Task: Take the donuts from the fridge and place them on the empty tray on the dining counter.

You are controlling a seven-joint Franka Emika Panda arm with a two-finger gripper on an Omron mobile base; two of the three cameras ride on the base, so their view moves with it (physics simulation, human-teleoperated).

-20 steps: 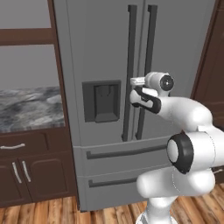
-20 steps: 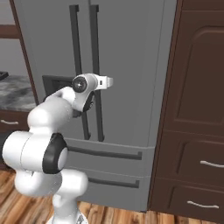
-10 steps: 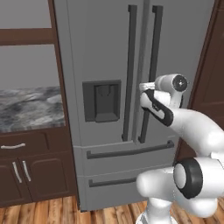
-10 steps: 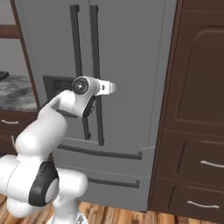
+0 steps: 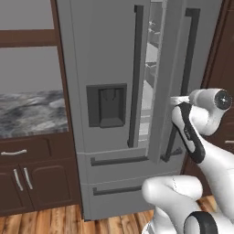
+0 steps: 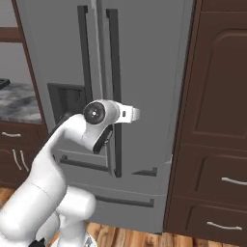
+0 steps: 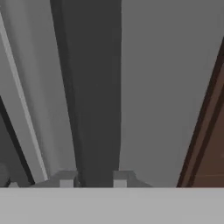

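The grey fridge [image 5: 100, 55] stands straight ahead with its right door [image 5: 176, 50] swung ajar. White shelves [image 5: 153, 68] show through the gap. The donuts are hidden inside. My gripper [image 5: 177, 99] is shut on the right door's long dark handle [image 5: 188, 59], about halfway down it. In the right base view the gripper [image 6: 136, 114] reaches the handle [image 6: 115, 58]. In the hand view the two fingertips [image 7: 66, 180] clamp the dark handle [image 7: 94, 100] from both sides, with the gripper [image 7: 93, 180] centred on it. The tray and the dining counter are out of view.
A marbled worktop [image 5: 27, 114] over brown cabinets [image 5: 27, 178] lies left of the fridge. Tall dark brown cabinets with drawers [image 6: 217, 125] stand close on the right, beside the opening door. The dispenser recess [image 5: 106, 105] and lower drawers [image 5: 119, 187] face me.
The jaws have closed on the right door's handle. The hand has moved right and back, and the right door has swung from closed to ajar.
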